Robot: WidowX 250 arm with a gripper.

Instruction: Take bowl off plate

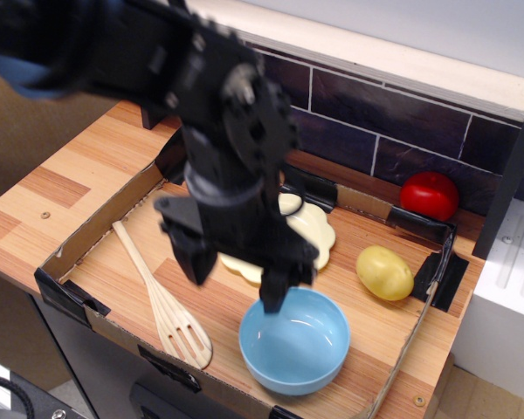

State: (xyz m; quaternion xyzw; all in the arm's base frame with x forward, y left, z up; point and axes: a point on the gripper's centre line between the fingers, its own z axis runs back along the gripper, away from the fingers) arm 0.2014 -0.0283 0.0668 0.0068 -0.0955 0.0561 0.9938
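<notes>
observation.image view: one angled look down at a wooden bench (pixel 61 179) carrying a shallow cardboard tray (pixel 79 240)
Arm pose: the black arm comes in from the upper left and drops almost straight down over the middle of the tray, wrist pointing downward, slightly motion-blurred
Jaws: the gripper (pixel 236 284) hangs with its two fingers spread apart, one finger on the left above the tray floor, the other just above the bowl's back rim; nothing is between them
Bowl: the light blue bowl (pixel 294 340) sits upright on the tray floor at the front, near the front wall, empty, off the plate
Plate: the pale cream scalloped plate (pixel 310 237) lies flat behind the bowl, partly hidden by the arm; a strip of bare wood shows between plate and bowl
Spoon: a slotted wooden spoon (pixel 160 300) lies diagonally at the left of the tray, head toward the front
Potato toy: a yellow potato-shaped toy (pixel 384 272) rests at the right of the tray, apart from the bowl
Tomato toy: a red round toy (pixel 429 195) sits behind the tray against the dark tiled wall (pixel 375 122)
</notes>
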